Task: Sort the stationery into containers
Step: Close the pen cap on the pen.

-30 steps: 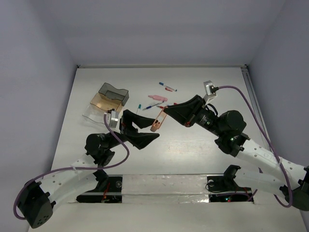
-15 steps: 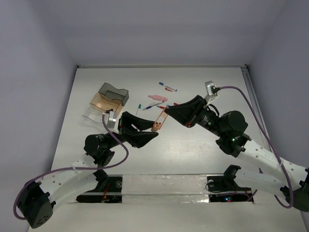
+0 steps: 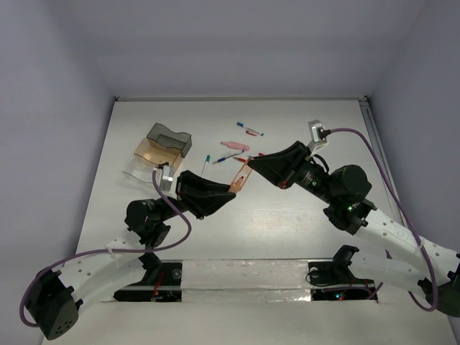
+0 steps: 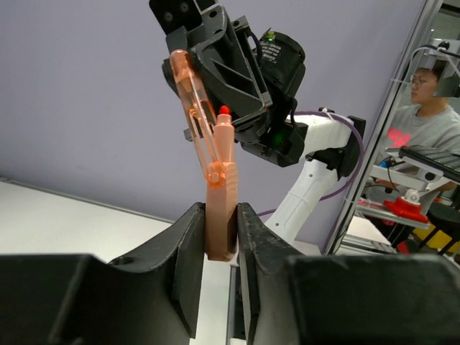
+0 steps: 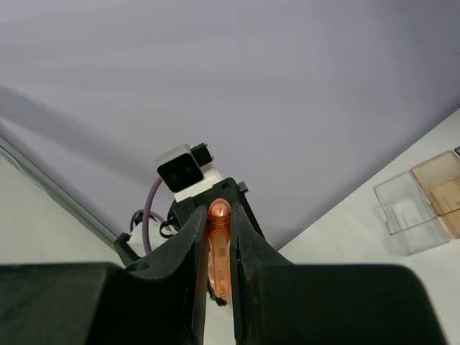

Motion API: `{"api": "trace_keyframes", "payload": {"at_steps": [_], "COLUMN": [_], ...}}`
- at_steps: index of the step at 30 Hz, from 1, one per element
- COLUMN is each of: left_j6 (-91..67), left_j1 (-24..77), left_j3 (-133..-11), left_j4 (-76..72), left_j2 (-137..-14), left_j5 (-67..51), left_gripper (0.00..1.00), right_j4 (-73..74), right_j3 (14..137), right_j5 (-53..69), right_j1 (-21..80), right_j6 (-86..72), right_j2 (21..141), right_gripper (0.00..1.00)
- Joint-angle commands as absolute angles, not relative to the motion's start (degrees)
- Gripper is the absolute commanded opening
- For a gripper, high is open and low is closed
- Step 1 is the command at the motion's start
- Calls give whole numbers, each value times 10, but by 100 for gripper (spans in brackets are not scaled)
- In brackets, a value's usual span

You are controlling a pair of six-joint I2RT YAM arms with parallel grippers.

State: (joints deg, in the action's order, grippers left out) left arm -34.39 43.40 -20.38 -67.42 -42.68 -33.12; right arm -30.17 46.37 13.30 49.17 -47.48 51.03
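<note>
Overhead view of a white surface [image 3: 287, 230] with two robot arms partway through sorting stationery. At far left sits a dark grey tray [image 3: 170, 136]; a tan tray [image 3: 153, 152] touches its near side, and a clear tray [image 3: 135, 169] lies nearer again and slightly left. Nothing can be made out inside any of the three, so the sorting appears barely begun. To the right of the dark grey tray and nearer the arms, the left pincer [image 4: 221, 223] is closed on the lower end of an orange translucent piece [image 3: 240, 177]. The wrist views show this piece held up off the surface, tilted, with a small red tip showing beside it. Further right of the dark grey tray, loose items lie close together on the surface: a teal-capped pen [image 3: 205, 162], a blue-tipped pen [image 3: 226, 157], a pink piece [image 3: 234, 146] and, farthest back, a thin pen with blue ends [image 3: 251, 130]. All of these are left to sort. Farthest right of the dark grey tray, the right pincer [image 5: 218, 223] is clamped on the upper end of the same orange piece, so both arms grip it at once. This looks like a handover between arms, with the piece not yet in any tray.
</note>
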Motion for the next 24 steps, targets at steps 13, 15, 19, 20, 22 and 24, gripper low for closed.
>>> {"api": "trace_keyframes", "payload": {"at_steps": [13,15,19,20,22,24], "left_j6": [-338,-338,-348,-352,-353,-357], "left_j1": [432,432,432,432,432,432], "left_j3": [-238,-246,-258,-258,-258,-258], "left_j4": [-633,-610,-581,-580,-581,-580], "left_j2": [-410,-404,-400,-397,-396,-396], "left_j5": [-298,-285,-267,-265,-259,-254], "left_gripper": [0,0,0,0,0,0], "right_j4": [-264,-246,-232,-232,-230,-229], "right_j3": [500,504,503,498,496,492], "right_j5": [109,110,111,111,111,112], "right_j1": [483,483,483,483,483,483], "right_j6": [-425,-417,-401,-396,-393,-388], "right_j2": [524,529,535,536,536,539], "right_gripper": [0,0,0,0,0,0]}}
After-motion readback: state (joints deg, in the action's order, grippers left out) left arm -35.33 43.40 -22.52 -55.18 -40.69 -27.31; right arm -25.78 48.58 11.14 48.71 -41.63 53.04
